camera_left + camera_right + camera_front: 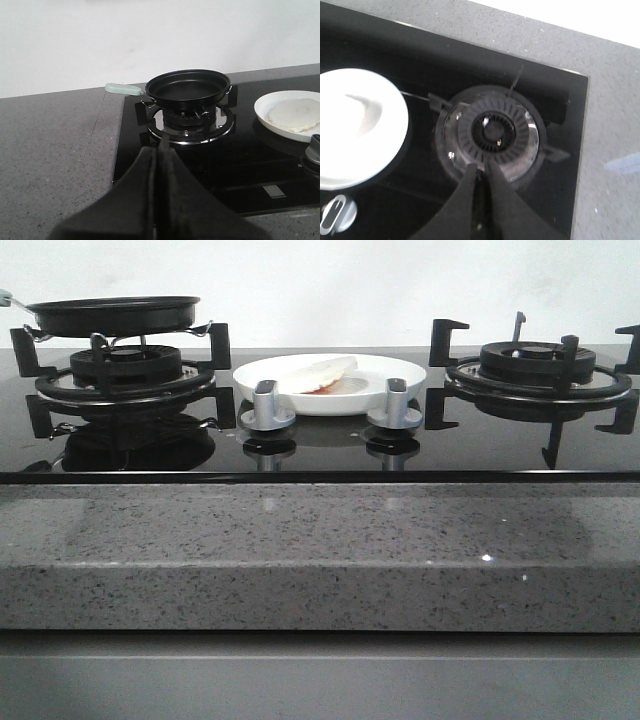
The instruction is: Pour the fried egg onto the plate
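Note:
The white plate [395, 370] sits on the black hob between the two burners. The pale fried egg [315, 373] lies on it, partly folded, with a red patch at its near edge. Plate [265, 107] and egg [295, 114] also show in the left wrist view, and the plate [340, 165] in the right wrist view. The black frying pan [112, 315] rests empty on the left burner, its pale green handle [122, 89] pointing left. My left gripper [162, 145] is shut and empty, well short of the pan. My right gripper [481, 170] is shut and empty above the right burner [492, 131].
Two grey knobs [268, 405] [394, 403] stand in front of the plate. The right burner [538, 365] has raised black pan supports. The grey speckled stone counter [320, 540] runs along the front and left of the hob [50, 150].

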Robot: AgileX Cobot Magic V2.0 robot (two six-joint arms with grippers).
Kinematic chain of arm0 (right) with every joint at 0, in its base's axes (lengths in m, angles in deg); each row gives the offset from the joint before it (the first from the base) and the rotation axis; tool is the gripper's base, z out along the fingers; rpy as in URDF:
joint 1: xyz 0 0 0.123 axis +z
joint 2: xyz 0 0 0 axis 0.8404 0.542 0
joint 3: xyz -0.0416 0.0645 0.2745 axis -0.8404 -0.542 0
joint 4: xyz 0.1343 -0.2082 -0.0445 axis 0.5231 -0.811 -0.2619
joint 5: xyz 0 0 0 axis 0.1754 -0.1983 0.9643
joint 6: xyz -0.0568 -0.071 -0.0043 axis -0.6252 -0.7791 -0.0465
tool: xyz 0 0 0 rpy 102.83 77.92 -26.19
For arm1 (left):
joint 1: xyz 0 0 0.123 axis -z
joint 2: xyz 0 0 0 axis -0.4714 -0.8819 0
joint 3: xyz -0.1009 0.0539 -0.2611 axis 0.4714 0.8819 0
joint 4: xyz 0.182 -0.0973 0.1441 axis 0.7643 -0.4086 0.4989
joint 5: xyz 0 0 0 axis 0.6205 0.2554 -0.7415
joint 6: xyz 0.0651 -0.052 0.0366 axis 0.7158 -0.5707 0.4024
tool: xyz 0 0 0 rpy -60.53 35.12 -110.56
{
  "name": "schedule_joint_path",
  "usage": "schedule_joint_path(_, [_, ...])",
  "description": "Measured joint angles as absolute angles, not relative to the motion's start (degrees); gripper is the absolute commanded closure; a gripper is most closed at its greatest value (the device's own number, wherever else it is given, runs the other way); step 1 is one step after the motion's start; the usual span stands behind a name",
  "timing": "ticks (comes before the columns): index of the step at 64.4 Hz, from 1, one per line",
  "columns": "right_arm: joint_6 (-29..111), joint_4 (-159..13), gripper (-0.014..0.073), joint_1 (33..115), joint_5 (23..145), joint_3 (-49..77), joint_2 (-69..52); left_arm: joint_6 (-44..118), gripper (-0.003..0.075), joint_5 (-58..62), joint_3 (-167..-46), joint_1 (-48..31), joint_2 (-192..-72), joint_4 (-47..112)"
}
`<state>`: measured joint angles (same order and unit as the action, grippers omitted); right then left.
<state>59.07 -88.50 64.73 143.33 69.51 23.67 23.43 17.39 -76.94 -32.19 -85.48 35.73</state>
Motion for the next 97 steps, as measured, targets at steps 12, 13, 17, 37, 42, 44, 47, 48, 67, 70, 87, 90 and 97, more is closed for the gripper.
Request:
schedule_joint_path(12, [59.07, -88.50, 0.0661, 64.73, 136.98, 53.50, 11.64, 23.43, 0.0739, 17.39, -76.94, -32.19, -85.48, 35.73])
schedule_joint_path(13, [59.07, -88.50, 0.0661, 64.73, 136.36, 52.13, 10.21, 23.43, 0.0739, 17.39, -76.94, -32.19, -85.48, 35.73])
schedule_joint_path(17, [59.16, -88.50, 0.0661, 64.73, 133.35, 45.11, 5.92, 23.43, 0.0740, 17.39, -76.94, -32.19, -85.48, 35.73])
schedule_joint_path(37, [59.29, -88.50, 0.0661, 64.73, 117.02, 14.26, -16.37, 23.43, 0.0740, 17.39, -76.94, -32.19, -85.48, 35.73])
schedule_joint_path(42, [59.29, -88.50, 0.0661, 64.73, 114.76, 8.28, -21.41, 23.43, 0.0740, 17.39, -76.94, -32.19, -85.48, 35.73])
schedule_joint_path(44, [59.29, -88.50, 0.0661, 64.73, 114.01, 6.03, -23.45, 23.43, 0.0739, 17.39, -76.94, -32.19, -85.48, 35.73])
schedule_joint_path(47, [59.29, -88.50, 0.0661, 64.73, 113.19, 3.42, -25.90, 23.43, 0.0740, 17.39, -76.94, -32.19, -85.48, 35.73])
schedule_joint_path(48, [59.29, -88.50, 0.0661, 64.73, 112.82, 2.18, -27.10, 23.43, 0.0740, 17.39, -76.94, -32.19, -85.48, 35.73])
schedule_joint_path(67, [59.29, -87.71, 0.0661, 64.73, 109.33, -13.41, -46.62, 23.43, 0.0740, 17.39, -76.90, -32.19, -85.48, 35.73])
schedule_joint_path(70, [59.40, -87.71, 0.0661, 64.73, 109.07, -14.80, -49.06, 23.43, 0.0740, 17.39, -76.90, -32.19, -85.48, 35.73])
schedule_joint_path(87, [59.33, -87.41, 0.0661, 64.73, 106.39, -19.01, -59.09, 23.43, 0.0740, 17.39, -76.90, -32.19, -85.48, 35.73])
schedule_joint_path(90, [59.33, -87.41, 0.0661, 64.73, 106.21, -19.10, -59.33, 23.43, 0.0739, 17.39, -76.90, -32.19, -85.48, 35.73])
schedule_joint_path(97, [59.33, -87.30, 0.0661, 64.73, 106.04, -19.10, -59.33, 23.43, 0.0739, 17.39, -76.90, -32.19, -85.48, 35.73])
